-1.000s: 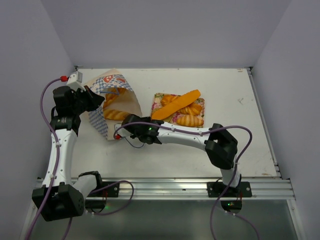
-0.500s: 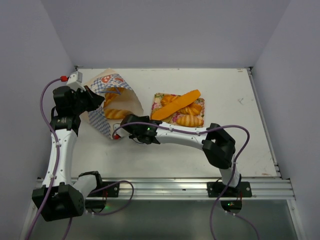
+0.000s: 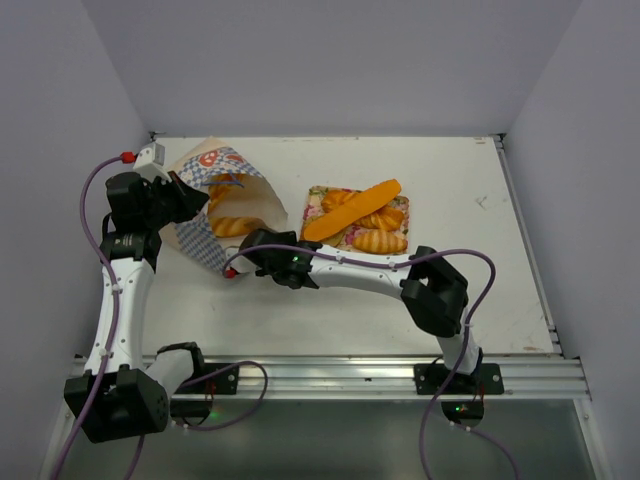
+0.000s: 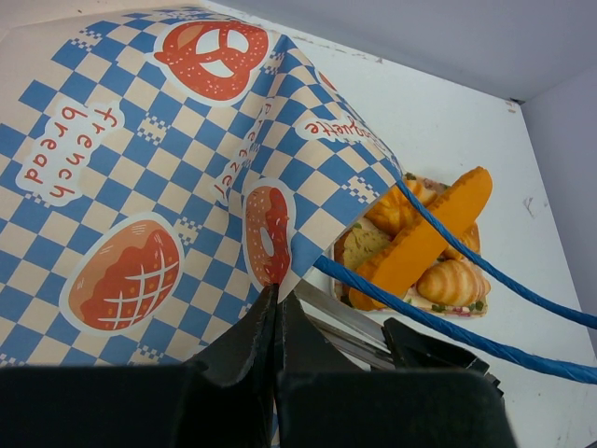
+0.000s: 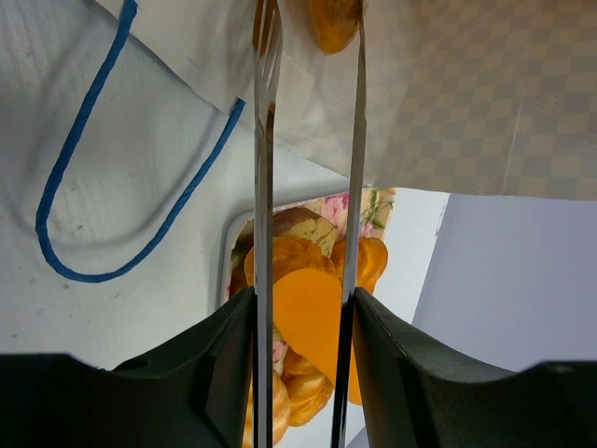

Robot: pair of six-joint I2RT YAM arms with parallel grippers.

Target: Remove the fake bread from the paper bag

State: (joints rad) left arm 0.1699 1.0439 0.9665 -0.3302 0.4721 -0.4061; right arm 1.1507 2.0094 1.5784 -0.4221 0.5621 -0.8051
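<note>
Status approx. halfway, judging by top view. Paper bag point(image 3: 222, 162) on its side, upper left of frame, mouth open twd centre. Inside, at least two breads left: near loaf point(image 3: 237, 227) close to the mouth, second loaf point(image 3: 228, 183) deeper in, twd top edge. Already out, on flowered tray point(image 3: 318, 197) at centre frame: long flat stick point(image 3: 352, 210) lying across, braided loaves point(image 3: 380, 241) under and beside it; exact no. hard to tell. Left gripper point(image 4: 276, 308) clenched on checkered side of bag, pinching the paper, prob. to hold the mouth open. Right gripper point(image 5: 310, 28) at the bag mouth, fingers parted, end of a loaf showing betw. the tips in wrist view; gap visible on one side, so nothing clamped as far as can be told. Left to do: close on that loaf, draw it out, set it on or by the tray, then same for the rest. Can't tell if more hidden deeper in.
</note>
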